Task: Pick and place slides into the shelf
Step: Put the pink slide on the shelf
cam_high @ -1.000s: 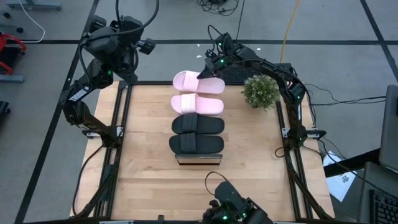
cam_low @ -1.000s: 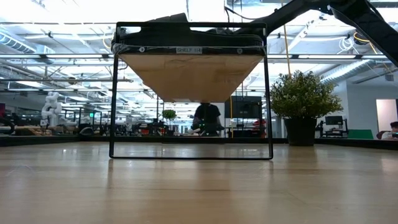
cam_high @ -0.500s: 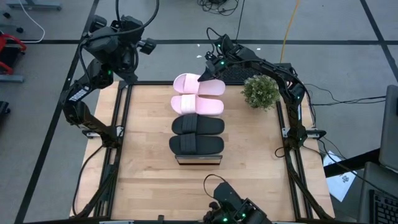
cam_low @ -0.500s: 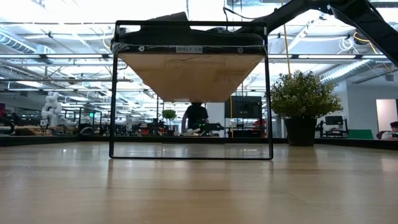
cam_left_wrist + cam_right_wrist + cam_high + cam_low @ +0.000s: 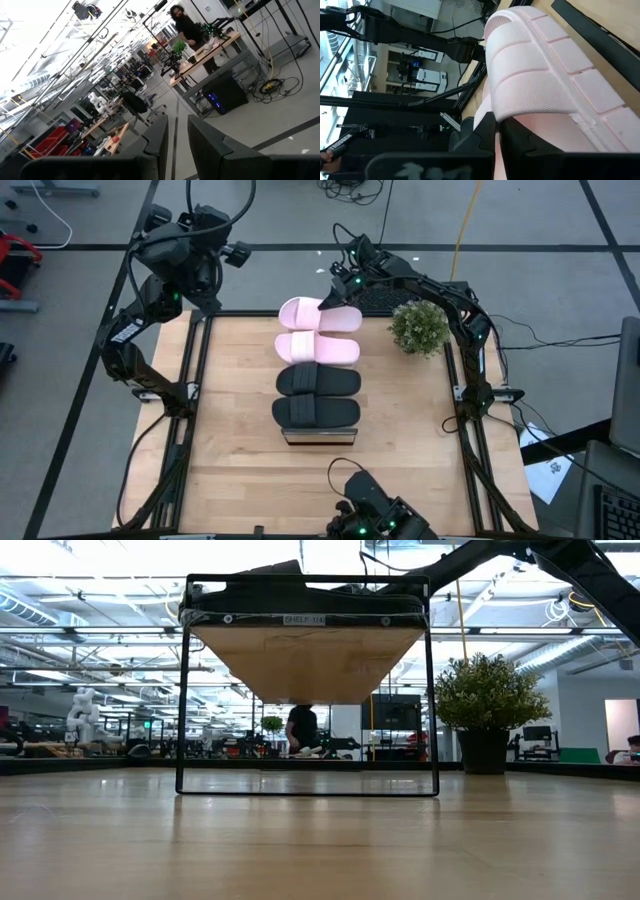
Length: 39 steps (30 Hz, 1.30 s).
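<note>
Four slides lie crosswise in a row on the shelf (image 5: 320, 437), soles down on its plank top. From near to far they are a black slide (image 5: 316, 412), a second black slide (image 5: 318, 381), a pink slide (image 5: 318, 348) and the farthest pink slide (image 5: 310, 313). My right gripper (image 5: 327, 301) is at that farthest slide, shut on its strap. My left gripper (image 5: 178, 125) is raised above the table's far left corner, fingers a little apart, holding nothing. The low view shows the shelf (image 5: 305, 660) end-on, with only the nearest black slide (image 5: 300, 595) visible on it. My right gripper pinches the edge of the farthest pink slide's wide strap (image 5: 520, 107) between its two fingertips (image 5: 487, 125). The fingers slant down from the table's far right. The slide lies flat on the shelf top, not lifted.
A potted plant (image 5: 418, 326) stands on the table's far right, close to my right arm (image 5: 440, 285). Bare tabletop (image 5: 240, 430) lies on both sides of the shelf. A person (image 5: 300, 730) moves in the room far behind the table.
Neither arm nor any slide has moved. In the low view, the person in the room behind has walked toward the left.
</note>
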Each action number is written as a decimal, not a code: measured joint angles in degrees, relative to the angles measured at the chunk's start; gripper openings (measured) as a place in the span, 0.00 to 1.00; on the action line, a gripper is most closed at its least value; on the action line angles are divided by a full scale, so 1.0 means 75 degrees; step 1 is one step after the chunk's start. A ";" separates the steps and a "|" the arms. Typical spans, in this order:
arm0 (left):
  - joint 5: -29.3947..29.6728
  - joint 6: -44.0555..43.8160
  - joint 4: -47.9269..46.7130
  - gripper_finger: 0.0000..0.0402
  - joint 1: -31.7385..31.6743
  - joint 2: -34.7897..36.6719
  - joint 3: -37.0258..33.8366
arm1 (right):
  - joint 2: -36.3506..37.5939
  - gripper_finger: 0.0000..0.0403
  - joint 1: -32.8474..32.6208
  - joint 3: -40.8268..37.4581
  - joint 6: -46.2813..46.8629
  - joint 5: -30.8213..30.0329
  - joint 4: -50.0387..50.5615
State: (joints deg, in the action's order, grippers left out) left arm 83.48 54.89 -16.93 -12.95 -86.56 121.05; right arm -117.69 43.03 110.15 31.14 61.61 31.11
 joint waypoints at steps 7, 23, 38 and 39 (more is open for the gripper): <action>0.0000 -0.0026 0.0003 0.20 0.0000 0.0001 0.0000 | 0.0000 0.00 0.0019 0.0000 0.0207 0.0151 -0.0460; 0.0000 -0.0149 0.0003 0.20 0.0000 0.0000 0.0000 | 0.0000 0.00 0.0041 0.0000 0.0137 0.0786 -0.0402; 0.0000 -0.0163 0.0006 0.20 0.0000 0.0000 0.0000 | 0.0000 0.00 0.0041 0.0006 -0.0446 0.0777 0.0335; 0.0000 -0.0160 0.0003 0.20 0.0000 0.0000 0.0000 | 0.0000 0.01 0.0041 0.0006 -0.0449 0.0746 0.0338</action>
State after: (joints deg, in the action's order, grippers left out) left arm 83.48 53.69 -16.91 -12.95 -86.56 121.05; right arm -117.69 43.33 110.19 27.76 67.21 33.65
